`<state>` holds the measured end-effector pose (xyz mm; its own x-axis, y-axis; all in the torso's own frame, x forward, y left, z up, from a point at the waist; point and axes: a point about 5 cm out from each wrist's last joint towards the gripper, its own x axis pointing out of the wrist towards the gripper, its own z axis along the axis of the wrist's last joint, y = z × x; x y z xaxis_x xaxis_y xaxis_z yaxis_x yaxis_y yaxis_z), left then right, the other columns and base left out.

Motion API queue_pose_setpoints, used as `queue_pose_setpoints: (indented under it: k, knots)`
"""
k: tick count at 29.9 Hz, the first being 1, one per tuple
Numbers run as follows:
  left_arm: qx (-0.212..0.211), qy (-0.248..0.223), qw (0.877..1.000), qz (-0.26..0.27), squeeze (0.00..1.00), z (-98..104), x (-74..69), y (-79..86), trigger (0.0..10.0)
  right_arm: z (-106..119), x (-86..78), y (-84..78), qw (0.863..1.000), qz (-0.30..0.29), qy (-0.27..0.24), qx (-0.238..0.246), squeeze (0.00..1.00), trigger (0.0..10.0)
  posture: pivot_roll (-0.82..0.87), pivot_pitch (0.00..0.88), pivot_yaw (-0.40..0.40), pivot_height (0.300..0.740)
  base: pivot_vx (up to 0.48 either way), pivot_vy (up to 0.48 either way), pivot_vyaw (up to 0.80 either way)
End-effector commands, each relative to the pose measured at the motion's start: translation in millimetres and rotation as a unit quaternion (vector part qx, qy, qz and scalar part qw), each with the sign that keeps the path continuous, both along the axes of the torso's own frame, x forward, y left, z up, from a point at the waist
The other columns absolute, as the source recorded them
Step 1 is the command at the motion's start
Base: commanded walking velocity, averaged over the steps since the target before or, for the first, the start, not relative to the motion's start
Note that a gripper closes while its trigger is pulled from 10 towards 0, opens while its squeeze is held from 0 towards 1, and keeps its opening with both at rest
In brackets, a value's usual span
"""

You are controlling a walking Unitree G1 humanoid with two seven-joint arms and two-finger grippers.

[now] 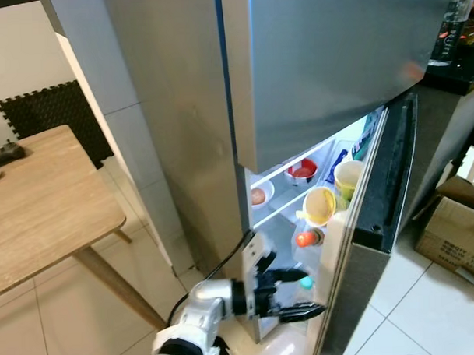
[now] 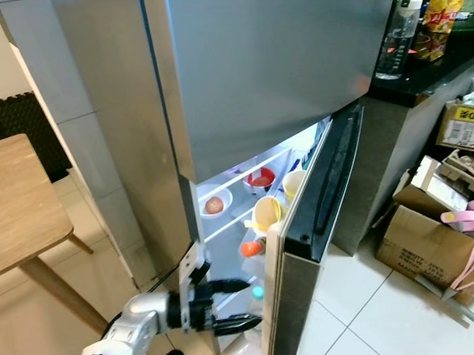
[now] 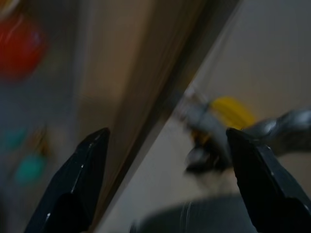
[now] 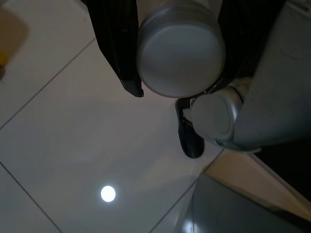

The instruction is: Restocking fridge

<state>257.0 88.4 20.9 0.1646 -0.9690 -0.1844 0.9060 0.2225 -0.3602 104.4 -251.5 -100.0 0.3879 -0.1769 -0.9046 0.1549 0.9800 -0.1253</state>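
Observation:
The fridge's lower door (image 1: 378, 204) stands partly ajar, with lit shelves behind it. My left gripper (image 1: 302, 292) is open, low at the gap, its fingers (image 3: 82, 179) spread beside a teal-capped bottle (image 1: 305, 283). Inside are a red bowl (image 1: 303, 171), a white bowl (image 1: 259, 196) holding a round fruit, a tipped yellow cup (image 1: 320, 206) and an orange-capped bottle (image 1: 305, 238). In the right wrist view a silver can (image 4: 180, 48) sits between my right gripper's black fingers (image 4: 116, 48), above the tiled floor.
The closed upper fridge door (image 1: 334, 57) overhangs the opening. A wooden table (image 1: 35, 208) stands to the left. Cardboard boxes (image 2: 426, 241) crowd the floor at the right, below a dark counter with a clear bottle (image 2: 392, 36).

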Motion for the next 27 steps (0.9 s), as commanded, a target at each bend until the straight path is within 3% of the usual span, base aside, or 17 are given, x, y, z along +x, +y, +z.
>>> queue_pose_setpoints:
  k: [1, 6, 8, 10, 11, 12, 13, 14, 15, 16, 18, 19, 20, 21, 22, 26, 27]
  knots:
    - [0.044, 0.021, 0.999, 0.021, 0.00, -13, -5.1, 20.9, 10.0, -1, -2.8, 1.2, 1.000, 0.006, 0.012, -0.003, 0.00, 10.0, -0.05, 0.000, 0.021, 0.740, 0.000, 0.000, 0.00]
    - [0.136, 0.105, 0.979, 0.113, 0.00, -44, -24.8, 70.8, 10.0, -2, -6.3, 0.6, 1.000, 0.022, 0.021, -0.007, 0.00, 10.0, -0.05, 0.000, 0.019, 0.740, 0.000, 0.000, 0.00]
    - [0.145, 0.113, 0.974, 0.129, 0.00, -48, -28.4, 76.0, 10.0, -2, -6.3, 0.5, 0.999, 0.024, 0.021, -0.008, 0.00, 10.0, -0.05, 0.000, 0.019, 0.740, 0.000, 0.000, 0.00]
    - [0.174, 0.125, 0.960, 0.181, 0.00, -58, -35.0, 85.2, 10.0, -2, -6.4, 0.7, 0.999, 0.027, 0.022, -0.009, 0.00, 10.0, -0.05, 0.000, 0.018, 0.740, 0.000, 0.000, 0.00]
    - [0.174, 0.125, 0.960, 0.181, 0.00, -58, -35.0, 85.2, 10.0, -2, -6.4, 0.7, 0.999, 0.027, 0.022, -0.009, 0.00, 10.0, -0.05, 0.000, 0.018, 0.740, 0.000, 0.000, 0.00]
    - [0.191, 0.135, 0.949, 0.213, 0.00, -63, -38.1, 89.7, 10.0, -2, -6.3, 1.0, 0.999, 0.032, 0.023, -0.010, 0.00, 10.0, -0.05, 0.000, 0.017, 0.740, 0.000, 0.000, 0.00]
    - [0.191, 0.135, 0.949, 0.213, 0.00, -63, -38.1, 89.7, 10.0, -2, -6.3, 1.0, 0.999, 0.032, 0.023, -0.010, 0.00, 10.0, -0.05, 0.000, 0.017, 0.740, 0.000, 0.000, 0.00]
    - [0.208, 0.146, 0.935, 0.246, 0.00, -68, -41.9, 94.6, 10.0, -2, -6.2, 1.5, 0.999, 0.035, 0.023, -0.011, 0.00, 10.0, -0.05, 0.000, 0.015, 0.740, 0.000, 0.000, 0.00]
    - [0.232, 0.173, 0.905, 0.311, 0.00, -78, -50.2, 104.0, 10.0, -2, -6.2, 2.2, 0.999, 0.041, 0.025, -0.011, 0.00, 10.0, -0.05, 0.000, 0.014, 0.740, 0.000, 0.000, 0.00]
    - [0.236, 0.179, 0.898, 0.327, 0.00, -80, -52.2, 106.2, 10.0, -2, -6.2, 2.2, 0.999, 0.041, 0.025, -0.012, 0.00, 10.0, -0.05, 0.000, 0.013, 0.740, 0.000, 0.000, 0.00]
    - [0.236, 0.182, 0.894, 0.334, 0.00, -81, -53.0, 107.0, 10.0, -2, -6.2, 2.2, 0.999, 0.042, 0.025, -0.012, 0.00, 10.0, -0.05, 0.000, 0.013, 0.740, 0.000, 0.000, 0.00]
    - [0.235, 0.196, 0.881, 0.361, 0.00, -84, -57.1, 110.3, 10.0, -2, -6.2, 2.2, 0.999, 0.043, 0.025, -0.012, 0.00, 10.0, -0.05, 0.000, 0.013, 0.740, 0.000, 0.000, 0.00]
    - [0.235, 0.196, 0.881, 0.361, 0.00, -84, -57.1, 110.3, 10.0, -2, -6.2, 2.2, 0.999, 0.043, 0.025, -0.012, 0.00, 10.0, -0.05, 0.000, 0.013, 0.740, 0.000, 0.000, 0.00]
    - [0.236, 0.209, 0.869, 0.383, 0.00, -87, -62.6, 113.0, 10.0, -2, -6.1, 2.2, 0.999, 0.043, 0.026, -0.012, 0.00, 10.0, -0.05, 0.000, 0.013, 0.740, 0.000, 0.000, 0.00]
    - [0.243, 0.230, 0.847, 0.412, 0.00, -94, -73.1, 116.7, 10.0, -2, -5.9, 2.3, 0.999, 0.044, 0.026, -0.013, 0.00, 10.0, -0.05, 0.000, 0.012, 0.740, 0.000, 0.000, 0.00]
    - [0.251, 0.246, 0.833, 0.428, 0.00, -99, -82.5, 118.5, 10.0, -2, -6.1, 2.4, 0.999, 0.043, 0.027, -0.012, 0.00, 10.0, -0.05, 0.000, 0.012, 0.740, 0.000, 0.000, 0.00]
    - [0.260, 0.272, 0.805, 0.458, 0.00, -107, -99.4, 122.9, 10.0, -3, -6.8, 2.8, 0.998, 0.048, 0.033, -0.012, 0.00, 10.0, -0.05, 0.000, 0.009, 0.740, 0.000, 0.000, -0.79]
